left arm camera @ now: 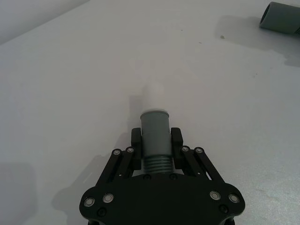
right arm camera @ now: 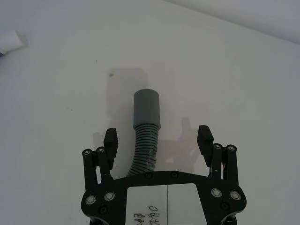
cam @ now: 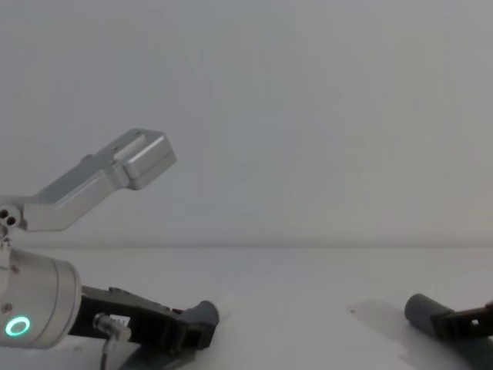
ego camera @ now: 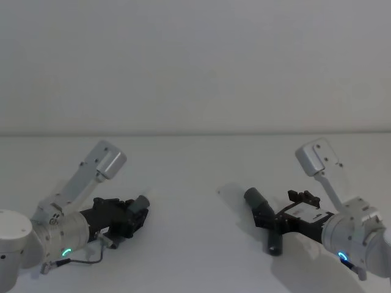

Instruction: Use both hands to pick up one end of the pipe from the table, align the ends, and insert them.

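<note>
Pipe: I see the ribbed pipe (right arm camera: 143,152) running back from its socket cuff between the right gripper's fingers.
Tipped cuff (left arm camera: 154,126): near left, low over the surface (ego camera: 195,177), with its white tip (left arm camera: 152,96) aimed far and right.
Socket cuff (ego camera: 255,198): near right, well apart from the tipped cuff, with its mouth facing far and left.
Left gripper (left arm camera: 156,140): pinching the tipped cuff where it meets the ribs, one finger pressed on each side.
Right gripper (right arm camera: 158,139): spread wide, with the pipe between the fingers just behind the socket cuff. I see neither finger touching it.
</note>
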